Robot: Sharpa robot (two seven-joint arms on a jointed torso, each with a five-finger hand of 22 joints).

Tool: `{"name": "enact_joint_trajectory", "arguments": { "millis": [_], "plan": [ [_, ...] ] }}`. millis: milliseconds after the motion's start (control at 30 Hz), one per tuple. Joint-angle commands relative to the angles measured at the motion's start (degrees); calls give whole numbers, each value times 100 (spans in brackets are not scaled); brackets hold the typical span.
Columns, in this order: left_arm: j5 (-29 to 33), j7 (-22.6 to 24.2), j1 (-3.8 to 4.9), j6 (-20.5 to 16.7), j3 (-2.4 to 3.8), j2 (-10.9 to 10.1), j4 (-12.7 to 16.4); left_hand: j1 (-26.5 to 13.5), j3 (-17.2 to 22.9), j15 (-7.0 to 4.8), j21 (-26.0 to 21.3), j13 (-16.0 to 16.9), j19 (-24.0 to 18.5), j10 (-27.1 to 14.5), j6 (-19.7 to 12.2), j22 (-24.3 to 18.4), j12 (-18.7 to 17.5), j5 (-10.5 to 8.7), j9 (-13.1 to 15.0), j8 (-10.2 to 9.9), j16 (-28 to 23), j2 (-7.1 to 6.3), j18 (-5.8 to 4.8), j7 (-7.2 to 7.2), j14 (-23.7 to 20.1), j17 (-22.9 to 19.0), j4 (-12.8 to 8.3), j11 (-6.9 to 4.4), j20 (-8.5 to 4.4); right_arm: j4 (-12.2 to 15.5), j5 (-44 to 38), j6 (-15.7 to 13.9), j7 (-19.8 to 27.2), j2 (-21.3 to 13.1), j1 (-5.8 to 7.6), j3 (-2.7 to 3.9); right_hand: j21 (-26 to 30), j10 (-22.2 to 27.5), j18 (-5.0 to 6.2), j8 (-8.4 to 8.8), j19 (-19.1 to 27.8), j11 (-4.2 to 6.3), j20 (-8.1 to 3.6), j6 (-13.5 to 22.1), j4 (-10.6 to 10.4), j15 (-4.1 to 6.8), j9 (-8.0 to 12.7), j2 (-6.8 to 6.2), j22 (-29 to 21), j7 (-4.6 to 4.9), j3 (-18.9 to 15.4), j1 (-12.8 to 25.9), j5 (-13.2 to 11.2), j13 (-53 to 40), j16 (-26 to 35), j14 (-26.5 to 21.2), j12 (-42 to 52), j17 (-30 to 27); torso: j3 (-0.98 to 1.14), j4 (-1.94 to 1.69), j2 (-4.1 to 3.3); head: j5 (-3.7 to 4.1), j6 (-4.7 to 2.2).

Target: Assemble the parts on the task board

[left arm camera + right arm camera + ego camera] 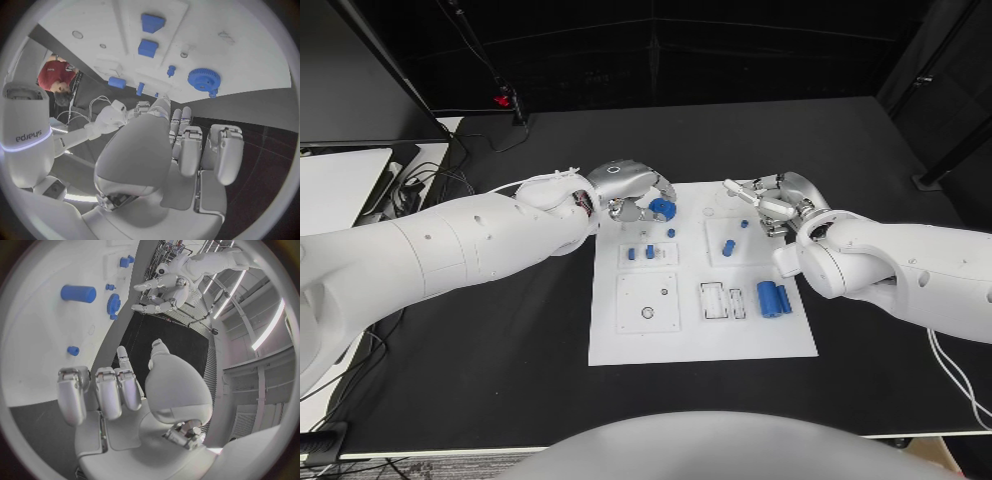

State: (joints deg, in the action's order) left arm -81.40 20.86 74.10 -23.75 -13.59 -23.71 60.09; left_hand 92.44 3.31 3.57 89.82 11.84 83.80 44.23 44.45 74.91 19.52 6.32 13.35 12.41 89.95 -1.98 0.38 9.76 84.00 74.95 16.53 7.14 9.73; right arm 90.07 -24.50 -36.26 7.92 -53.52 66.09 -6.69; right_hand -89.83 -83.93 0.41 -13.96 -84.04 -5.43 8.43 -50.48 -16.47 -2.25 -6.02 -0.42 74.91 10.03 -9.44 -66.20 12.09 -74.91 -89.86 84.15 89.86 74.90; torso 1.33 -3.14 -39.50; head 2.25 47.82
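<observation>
The white task board [704,335] lies in the middle of the table. A blue gear [662,209] lies at its far left corner, just beside my left hand [623,194], whose fingers are bent and hold nothing. The left wrist view has the gear [204,80] flat on the board, apart from the fingertips [164,103]. My right hand [773,203] hovers over the far right corner, holding nothing. A blue cylinder [769,297] lies at the board's right side. Small blue pegs [646,250] and a blue block [728,245] stand mid-board.
The board has a square plate with a round hole [648,302] and slotted recesses [720,300]. Bare black table [516,330] surrounds the board. A white desk with cables [358,185] stands at the far left.
</observation>
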Motion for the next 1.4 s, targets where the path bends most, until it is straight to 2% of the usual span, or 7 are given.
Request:
{"name": "enact_joint_trajectory", "arguments": {
  "millis": [33,167,300,533,667,1000,1400],
  "plan": [
    [-926,138,-25,-188,6,83,-140,34,65,-16,18,-83,620,41,33,1509,-40,-42,-81,-66,5,33,-38,1,600,1505,-6,11,-42,12,39,-58,123,8,7,3,-12,-607,-39,-30,-591,-31,27,29,-13,-16,-10,11,1507,-14,-31,-30,21,-1509,-14,585,14,1510,-1,-3,1,10,-10],
    [-1105,192,-62,-177,6,176,-282,87,129,-20,18,-175,620,110,54,1509,-33,-64,-178,-143,5,-5,-38,4,600,1505,-12,6,-45,17,40,-59,119,11,7,3,-13,-607,-40,-30,-592,-30,27,28,-13,-16,-10,11,1507,-14,-31,-30,21,-1509,-14,585,14,1510,0,-2,1,1,-5],
    [-1319,328,-80,-265,7,254,-372,26,150,-122,18,-308,620,89,156,1509,-74,-197,-276,-193,5,-59,-38,-23,600,1505,1,-41,-105,17,41,-59,108,9,8,3,-13,-607,-40,-30,-592,-30,27,28,-13,-16,-10,11,1507,-14,-31,-30,21,-1509,-14,585,14,1510,3,-8,5,1,-8],
    [-1597,412,-95,-224,7,362,-467,18,185,-162,18,-403,620,106,249,1509,-83,-285,-350,-230,5,-97,-38,-45,600,1505,-2,-74,-155,16,41,-44,85,22,8,3,-13,-607,-40,-30,-592,-30,27,28,-13,-16,-10,11,1507,-14,-31,-30,21,-1509,-14,585,14,1510,1,-7,7,-5,-21],
    [-1659,487,-102,-144,7,405,-504,41,241,-140,18,-469,620,296,371,1509,-34,-294,-409,-251,5,-102,-38,-49,600,1505,-1,-81,-166,15,41,-40,72,23,8,3,-11,-607,-39,-35,-590,-30,27,27,-11,-15,-11,14,1506,-15,-32,-33,20,-1509,-14,585,14,1510,0,-6,7,-4,-23],
    [-1919,434,-112,281,7,530,-651,64,278,-177,18,-551,620,304,407,1509,-76,-301,-467,-299,5,-122,-38,-72,600,1505,0,-97,-180,16,41,-30,65,25,8,3,-10,-607,-39,-37,-589,-30,27,27,-10,-15,-11,16,1506,-15,-32,-36,21,-1509,-14,585,14,1510,3,-9,5,-12,-14],
    [-2209,354,-127,371,7,648,-755,113,333,-184,18,-633,620,343,487,1509,-106,-302,-517,-327,5,-137,-38,-111,600,1505,-10,-132,-197,15,41,-19,58,35,8,3,-10,-607,-39,-37,-589,-30,27,27,-10,-15,-11,16,1506,-15,-32,-36,21,-1509,-14,585,14,1510,3,-8,7,-8,3]
  ]
}}
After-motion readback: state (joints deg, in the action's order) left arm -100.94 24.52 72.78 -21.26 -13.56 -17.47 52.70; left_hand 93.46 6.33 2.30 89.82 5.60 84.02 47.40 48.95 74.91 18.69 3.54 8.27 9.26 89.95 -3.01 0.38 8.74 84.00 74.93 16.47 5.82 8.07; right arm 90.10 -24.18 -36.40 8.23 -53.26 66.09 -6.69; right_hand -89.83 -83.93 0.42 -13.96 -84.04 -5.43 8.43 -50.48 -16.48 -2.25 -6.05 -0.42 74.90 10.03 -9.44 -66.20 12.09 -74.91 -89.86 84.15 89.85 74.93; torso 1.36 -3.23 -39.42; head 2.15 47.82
